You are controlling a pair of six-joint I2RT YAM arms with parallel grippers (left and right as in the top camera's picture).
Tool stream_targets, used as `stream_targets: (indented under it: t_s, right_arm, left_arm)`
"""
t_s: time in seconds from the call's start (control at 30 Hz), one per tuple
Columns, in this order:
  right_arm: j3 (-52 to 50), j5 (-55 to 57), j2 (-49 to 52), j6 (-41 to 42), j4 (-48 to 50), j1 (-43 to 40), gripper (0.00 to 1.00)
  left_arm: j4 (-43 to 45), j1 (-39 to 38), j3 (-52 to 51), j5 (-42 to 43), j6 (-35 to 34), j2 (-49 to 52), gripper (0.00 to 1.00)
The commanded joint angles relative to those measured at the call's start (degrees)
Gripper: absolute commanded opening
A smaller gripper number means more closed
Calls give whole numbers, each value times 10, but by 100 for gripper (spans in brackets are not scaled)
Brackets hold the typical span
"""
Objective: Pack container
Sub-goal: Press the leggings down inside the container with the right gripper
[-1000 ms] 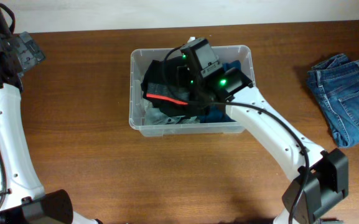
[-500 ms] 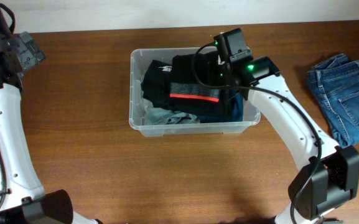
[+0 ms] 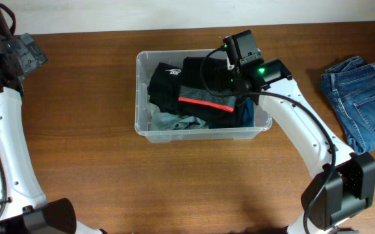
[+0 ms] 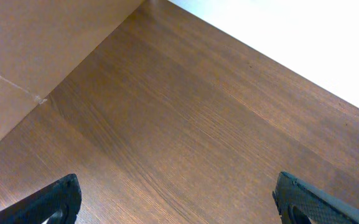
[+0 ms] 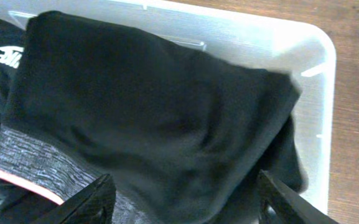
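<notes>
Right gripper [image 5: 188, 202] poised over the packed container [image 3: 200, 135], fingers parted wide.
Its two fingertips [image 5: 95, 199] stand well apart above a folded black garment [image 5: 148, 118] with a grey and red band, gripping nothing; whether they graze the cloth cannot be told. The container sits toward 12 o'clock on the table [image 3: 174, 188], with jeans [image 3: 359, 97] at its 3 o'clock. The left gripper [image 4: 179, 208], out at 10 o'clock, gapes fully over the wooden tabletop, holding nothing.
</notes>
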Motion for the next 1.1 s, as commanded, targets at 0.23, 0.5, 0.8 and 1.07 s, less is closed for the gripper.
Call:
stream_targets:
  t_s: [0.23, 0.5, 0.8, 1.07]
  right_arm:
    - [17, 47, -5, -3, -4, 1, 64]
    - [13, 22, 10, 5, -18, 4, 4]
    - [11, -24, 116, 29, -16, 4, 5]
    - [32, -21, 115, 28, -21, 4, 5]
  left_arm:
    - [1, 1, 1, -2, -5, -7, 99]
    - [1, 1, 1, -2, -5, -7, 99]
    - [1, 1, 1, -2, -5, -7, 99]
    - [1, 1, 1, -2, -5, -7, 99]
